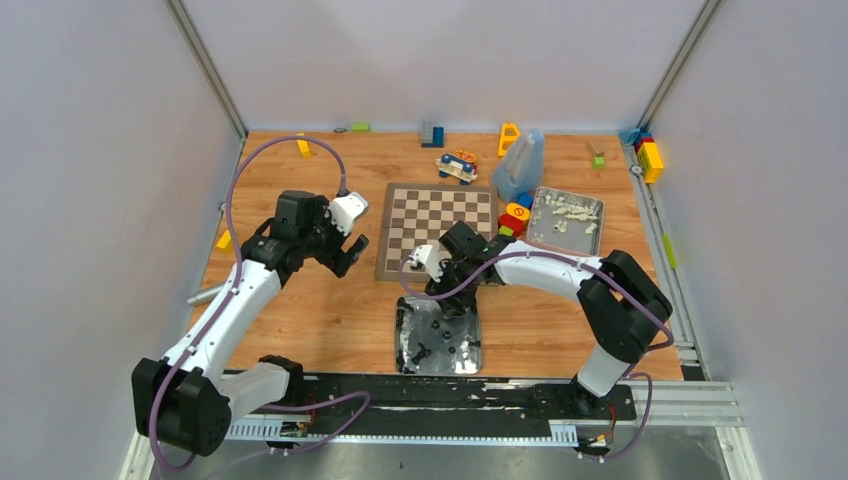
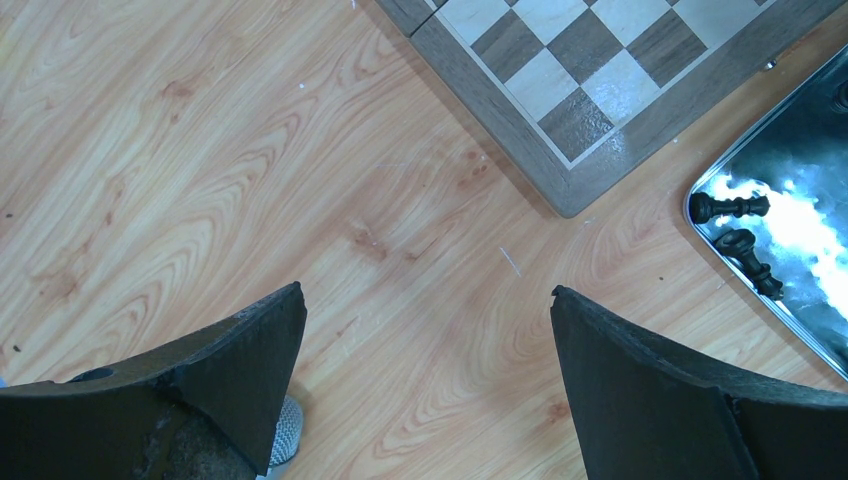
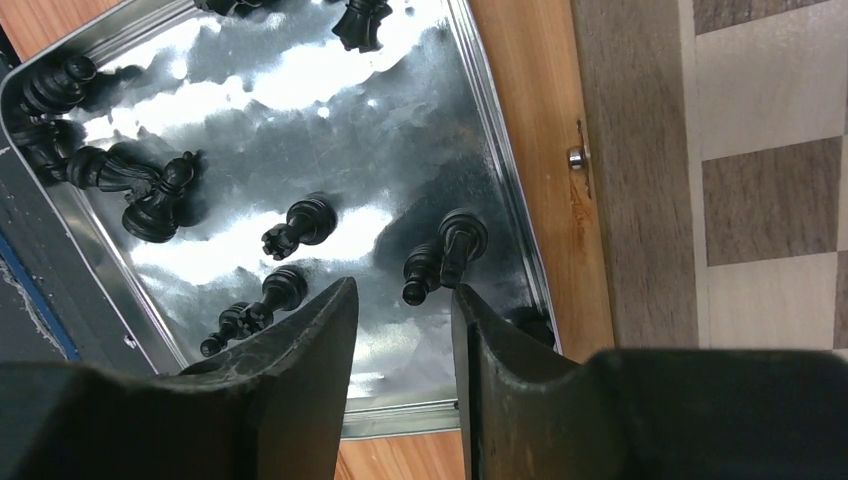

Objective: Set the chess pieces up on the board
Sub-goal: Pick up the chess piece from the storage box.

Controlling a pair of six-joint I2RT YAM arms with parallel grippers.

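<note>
The wooden chessboard (image 1: 440, 212) lies mid-table with no pieces on it. Several black chess pieces (image 1: 425, 352) lie on their sides in a shiny metal tray (image 1: 470, 345) just in front of it. My right gripper (image 1: 447, 290) hovers over the tray's far end. In the right wrist view its jaws (image 3: 403, 288) stand a little apart and empty, just short of a black piece (image 3: 440, 255); other pieces (image 3: 297, 224) lie around it on the tray (image 3: 300, 110). My left gripper (image 1: 352, 250) is wide open and empty (image 2: 427, 292) over bare table left of the board's corner (image 2: 560, 100).
A second metal tray (image 1: 597, 203) of white pieces sits right of the board, with a translucent container (image 1: 520, 165) and coloured blocks (image 1: 515, 215) beside it. A toy car (image 1: 457, 167) and loose blocks lie along the back edge. A yellow block (image 1: 224, 240) sits far left.
</note>
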